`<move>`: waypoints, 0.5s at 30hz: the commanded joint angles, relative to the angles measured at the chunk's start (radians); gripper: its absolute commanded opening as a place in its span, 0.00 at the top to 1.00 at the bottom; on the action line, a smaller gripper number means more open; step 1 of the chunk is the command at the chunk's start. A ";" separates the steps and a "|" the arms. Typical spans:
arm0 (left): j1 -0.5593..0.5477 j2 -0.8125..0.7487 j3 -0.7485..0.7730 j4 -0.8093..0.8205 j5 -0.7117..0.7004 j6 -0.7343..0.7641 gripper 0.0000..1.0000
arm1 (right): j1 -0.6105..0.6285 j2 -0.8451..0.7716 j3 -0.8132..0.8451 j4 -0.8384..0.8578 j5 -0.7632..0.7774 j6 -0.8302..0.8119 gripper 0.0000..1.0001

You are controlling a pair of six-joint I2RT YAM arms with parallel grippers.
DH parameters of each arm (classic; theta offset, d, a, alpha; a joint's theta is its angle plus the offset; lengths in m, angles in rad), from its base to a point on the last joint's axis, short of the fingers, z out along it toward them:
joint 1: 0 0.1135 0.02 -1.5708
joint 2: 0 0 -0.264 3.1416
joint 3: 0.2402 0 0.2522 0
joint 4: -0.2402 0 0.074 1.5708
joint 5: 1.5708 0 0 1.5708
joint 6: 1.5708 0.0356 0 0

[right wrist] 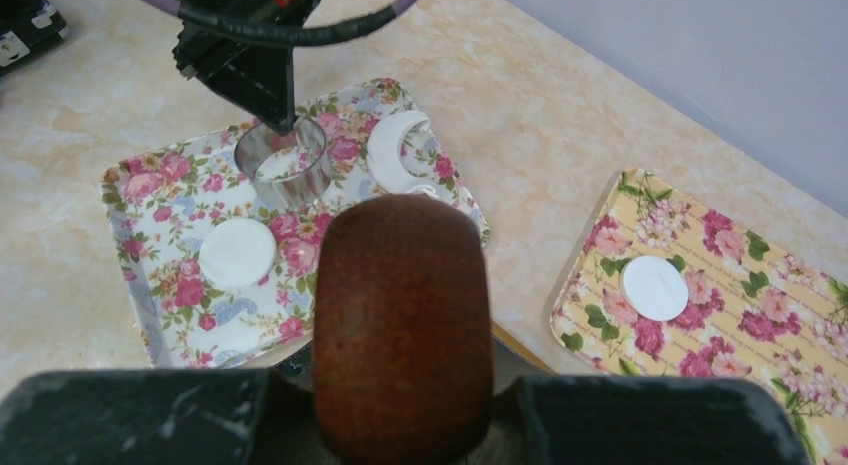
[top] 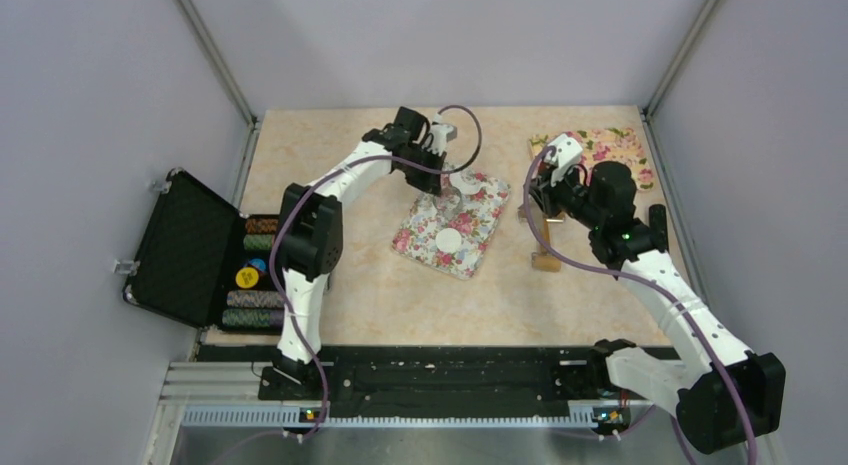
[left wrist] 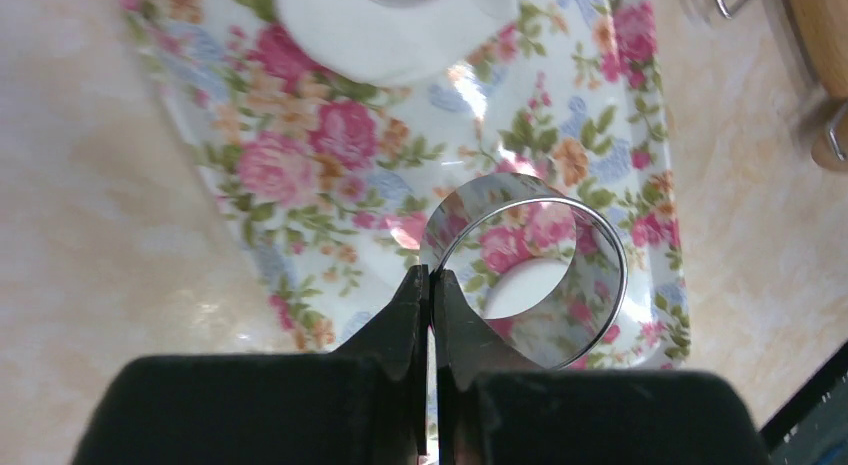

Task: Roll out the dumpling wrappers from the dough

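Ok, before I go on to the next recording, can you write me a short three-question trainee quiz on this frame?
1. Multiple choice: what is the left gripper shut on? A) a spoon B) the ring cutter C) a poker chip
2. True or false: three white discs lie on the yellow floral mat.
3. Fill in: the right gripper holds a wooden ____.

Key: 1 B. 2 False: only one dumpling wrapper lies there. 3 rolling pin.
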 commanded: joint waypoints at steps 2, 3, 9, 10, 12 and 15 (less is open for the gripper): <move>0.038 -0.025 0.048 0.144 -0.109 -0.082 1.00 | -0.020 -0.021 0.001 0.099 0.013 0.054 1.00; 0.038 -0.008 0.061 0.146 -0.126 -0.082 1.00 | -0.020 -0.020 -0.002 0.106 0.016 0.064 1.00; 0.038 0.091 0.172 0.132 -0.195 -0.088 1.00 | -0.021 -0.011 -0.011 0.124 0.014 0.088 1.00; 0.040 0.101 0.184 0.131 -0.209 -0.087 1.00 | -0.022 -0.013 -0.011 0.124 0.015 0.088 1.00; 0.040 0.126 0.211 0.122 -0.218 -0.087 1.00 | -0.022 -0.011 -0.012 0.124 0.014 0.088 1.00; 0.040 0.156 0.238 0.106 -0.214 -0.087 1.00 | -0.023 -0.011 -0.012 0.126 0.011 0.089 1.00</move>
